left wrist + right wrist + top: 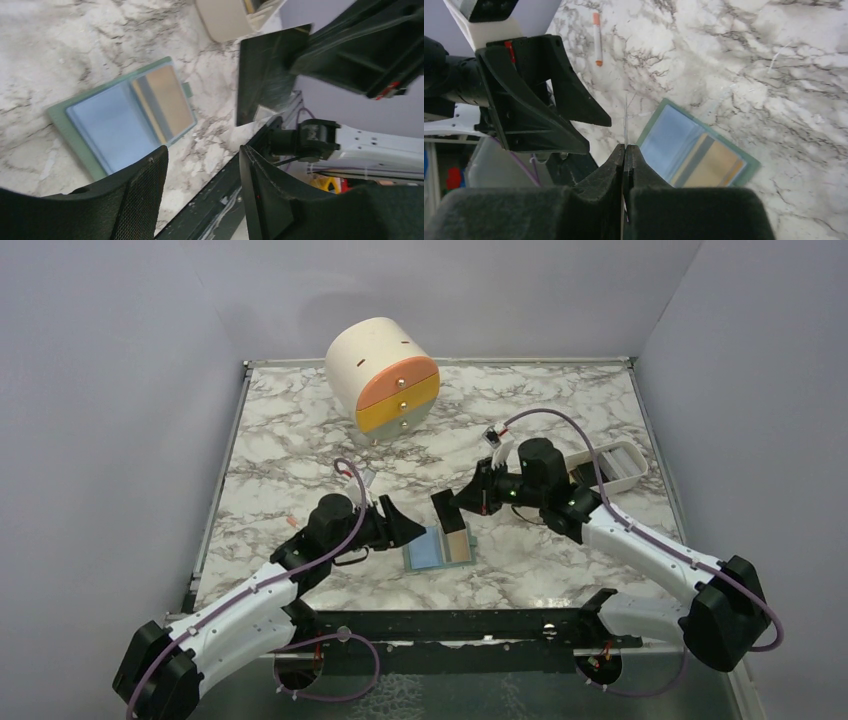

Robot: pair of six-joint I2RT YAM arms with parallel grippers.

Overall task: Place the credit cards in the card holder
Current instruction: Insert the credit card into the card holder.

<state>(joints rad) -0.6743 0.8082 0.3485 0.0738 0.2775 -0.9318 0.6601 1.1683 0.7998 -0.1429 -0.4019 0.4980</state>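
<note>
lower centre of the top view: left gripper (405,525) gapes empty, left of the open card holder (437,548), not pinning it. above it, right gripper (466,500) pinches a black credit card (445,512). a steep push could slide the loose holder or buckle the card.

Left arm stretched low and forward, left pincer (407,525) with jaws apart and nothing between them, right arm bent inward, right pincer (624,150) pinched tight on an upright card (445,512), facing the left pincer, close by.
</note>
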